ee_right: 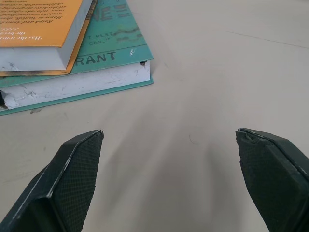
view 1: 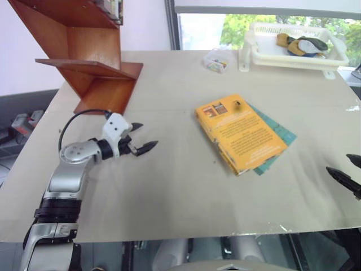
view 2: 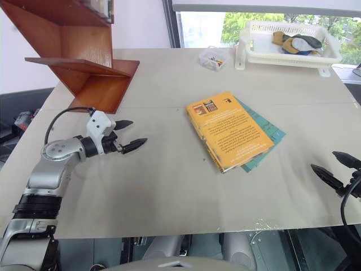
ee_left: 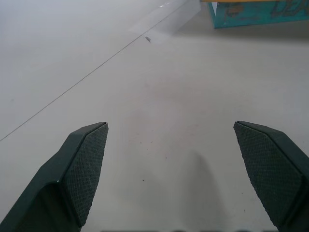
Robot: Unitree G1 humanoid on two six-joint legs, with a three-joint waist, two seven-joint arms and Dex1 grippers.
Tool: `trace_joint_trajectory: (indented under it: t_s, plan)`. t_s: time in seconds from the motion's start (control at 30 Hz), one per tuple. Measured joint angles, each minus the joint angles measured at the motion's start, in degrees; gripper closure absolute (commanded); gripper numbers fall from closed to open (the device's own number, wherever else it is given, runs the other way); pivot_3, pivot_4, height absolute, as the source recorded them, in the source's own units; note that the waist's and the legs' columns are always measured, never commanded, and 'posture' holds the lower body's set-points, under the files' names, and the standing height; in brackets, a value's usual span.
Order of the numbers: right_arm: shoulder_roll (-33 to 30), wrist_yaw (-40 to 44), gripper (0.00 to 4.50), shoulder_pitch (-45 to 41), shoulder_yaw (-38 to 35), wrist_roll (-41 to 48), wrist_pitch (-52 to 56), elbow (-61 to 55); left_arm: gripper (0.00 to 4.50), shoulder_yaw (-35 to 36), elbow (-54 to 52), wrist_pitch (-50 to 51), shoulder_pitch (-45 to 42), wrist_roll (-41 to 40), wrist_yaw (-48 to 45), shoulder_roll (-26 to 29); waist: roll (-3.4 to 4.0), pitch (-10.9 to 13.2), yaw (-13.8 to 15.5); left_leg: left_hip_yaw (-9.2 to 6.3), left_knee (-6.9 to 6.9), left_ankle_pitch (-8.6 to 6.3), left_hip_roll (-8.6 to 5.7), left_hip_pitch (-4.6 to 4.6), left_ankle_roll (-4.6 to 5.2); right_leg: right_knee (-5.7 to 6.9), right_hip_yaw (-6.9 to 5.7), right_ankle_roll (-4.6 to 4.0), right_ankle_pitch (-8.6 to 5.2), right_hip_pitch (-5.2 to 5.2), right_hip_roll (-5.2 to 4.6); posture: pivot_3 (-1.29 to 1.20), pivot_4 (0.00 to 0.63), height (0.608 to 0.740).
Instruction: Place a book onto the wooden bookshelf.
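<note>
Orange book [view 2: 229, 130] atop a teal book [view 2: 265, 135] (mostly covered); wooden bookshelf [view 1: 93, 62] top cut off; left gripper [view 1: 144, 138] and right gripper [view 2: 333, 169] both spread, empty.

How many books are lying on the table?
2. The orange-yellow book lies near the table's middle, and the teal book lies right underneath it, poking out at one side. More books may stand on the wooden bookshelf's top board, hard to tell.
</note>
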Motion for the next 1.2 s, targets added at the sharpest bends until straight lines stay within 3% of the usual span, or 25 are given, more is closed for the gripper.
trace_joint_trajectory:
  t_s: [0.93, 1.1, 1.2]
  plan:
    - [-0.21, -0.39, 0.0, -2.69, 2.6, -1.7, 0.01, 1.58, 0.03, 1.76, -0.61, 0.29, -0.62, -0.13, 1.21, 0.02, 0.0, 0.0, -0.06, 0.01, 0.01, 0.01, 0.0, 0.01, -0.02, 0.0, 0.01, 0.0, 0.0, 0.0, 0.0, 0.0, 0.15, 0.74]
    - [0.58, -5.6, 0.0, -7.83, 6.6, -5.31, -0.89, 1.38, 0.03, 2.05, -0.47, 0.23, -1.09, -1.02, 0.97, -0.03, 0.0, 0.0, -0.33, 0.05, 0.04, 0.12, 0.0, 0.02, -0.2, 0.02, 0.05, 0.0, 0.0, 0.0, 0.01, 0.0, 0.15, 0.74]
    - [4.0, -14.78, 0.0, -16.85, 12.31, -11.91, -3.2, 1.6, 0.03, 3.05, -0.99, 1.35, -1.05, -4.3, -1.81, -0.01, -0.02, 0.0, -0.92, 0.08, 0.08, 0.16, -0.01, 0.04, -0.27, 0.17, 0.09, 0.0, 0.0, -0.05, 0.01, 0.0, 0.15, 0.74]
